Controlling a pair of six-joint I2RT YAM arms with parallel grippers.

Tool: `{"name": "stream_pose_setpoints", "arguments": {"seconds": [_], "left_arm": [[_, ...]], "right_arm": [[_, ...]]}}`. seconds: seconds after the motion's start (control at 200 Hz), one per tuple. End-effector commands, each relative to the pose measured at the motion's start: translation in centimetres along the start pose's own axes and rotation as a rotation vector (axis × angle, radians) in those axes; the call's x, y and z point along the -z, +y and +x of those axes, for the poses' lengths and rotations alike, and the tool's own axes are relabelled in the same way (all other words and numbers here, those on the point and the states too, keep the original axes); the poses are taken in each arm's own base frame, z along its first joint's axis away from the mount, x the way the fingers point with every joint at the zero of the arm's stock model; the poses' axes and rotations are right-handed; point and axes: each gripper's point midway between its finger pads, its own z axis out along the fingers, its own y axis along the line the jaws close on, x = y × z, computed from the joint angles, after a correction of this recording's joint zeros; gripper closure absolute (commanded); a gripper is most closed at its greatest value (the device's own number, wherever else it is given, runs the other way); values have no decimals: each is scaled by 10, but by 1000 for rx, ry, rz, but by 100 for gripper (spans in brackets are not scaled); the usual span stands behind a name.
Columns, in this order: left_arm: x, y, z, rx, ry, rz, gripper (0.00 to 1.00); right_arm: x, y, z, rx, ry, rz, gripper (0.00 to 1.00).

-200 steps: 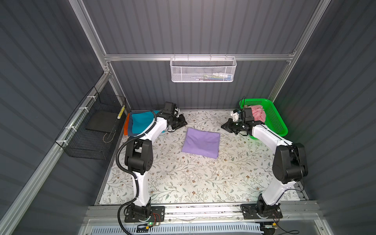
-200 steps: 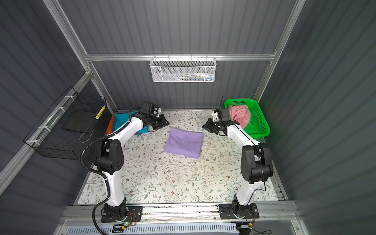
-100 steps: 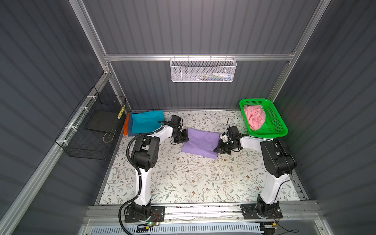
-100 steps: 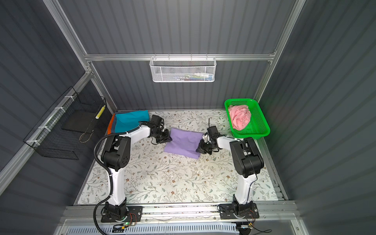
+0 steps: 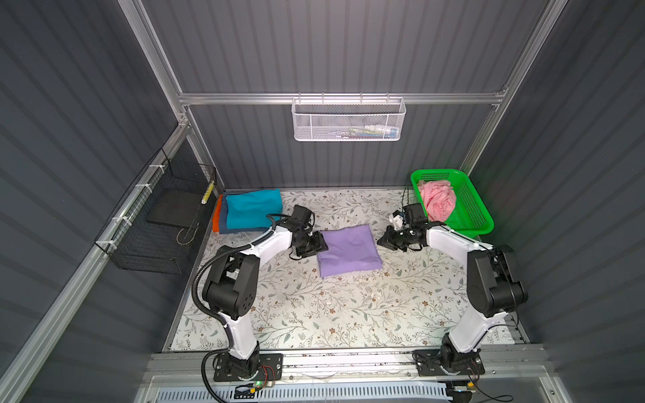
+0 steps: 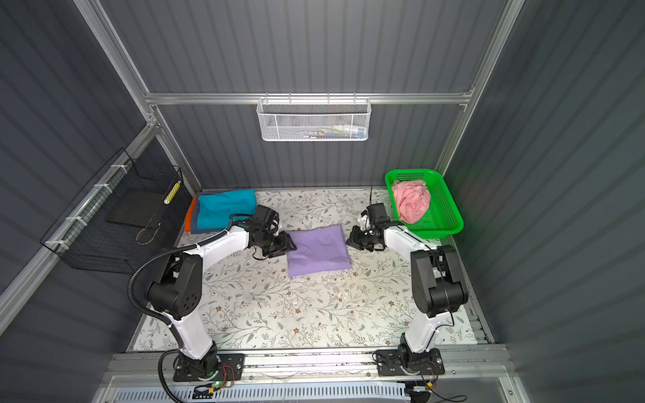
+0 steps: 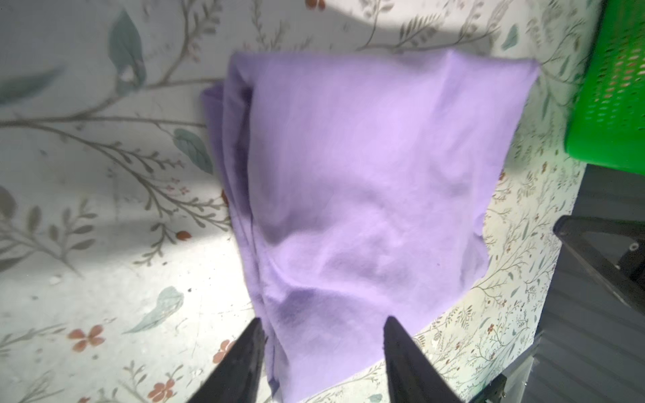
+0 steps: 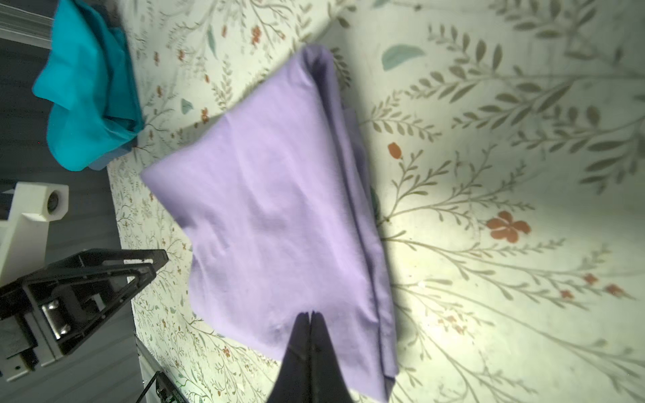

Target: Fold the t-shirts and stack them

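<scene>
Your folded lavender t-shirt lies flat on the floral table, apart from the green mesh basket, which holds a crumpled pink t-shirt; the teal-topped shirt stack lies beyond it, farthest from the basket. Your left gripper stands with jaws apart astride the lavender shirt's edge away from the basket, clamping nothing. Your right gripper, between shirt and basket, has its jaws pressed together and empty.
</scene>
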Motion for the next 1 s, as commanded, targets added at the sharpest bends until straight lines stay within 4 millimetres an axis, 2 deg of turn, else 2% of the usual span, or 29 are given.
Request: {"name": "stream_pose_setpoints", "arguments": {"seconds": [0.0, 0.21, 0.48, 0.575, 0.655, 0.69, 0.781, 0.841, 0.881, 0.996], "left_arm": [[-6, 12, 3, 10, 9, -36, 43], [-24, 35, 11, 32, -5, -83, 44], [-55, 32, 22, 61, 4, -14, 46], [-69, 31, 25, 70, 17, -3, 53], [-79, 32, 22, 81, 18, 1, 64], [-82, 30, 19, 72, 22, 4, 73], [-78, 30, -5, 21, 13, -48, 100], [-68, 35, -30, -8, 0, -98, 100], [-57, 32, -56, -28, -32, -107, 100], [-28, 50, -107, -50, -79, -170, 100]], "right_arm": [[12, -3, 10, 22, -1, 32, 100], [27, -6, 21, 38, -30, 52, 100], [31, -14, 32, 34, -27, 71, 100], [29, -15, 32, 29, -23, 71, 100], [27, -15, 32, 23, -21, 64, 100], [27, -15, 31, 21, -21, 61, 100], [24, -14, 32, 14, -18, 52, 100], [22, -15, 32, 8, -14, 46, 100], [20, -16, 33, 3, -10, 44, 100], [12, -19, 36, -17, 7, 32, 100]]}}
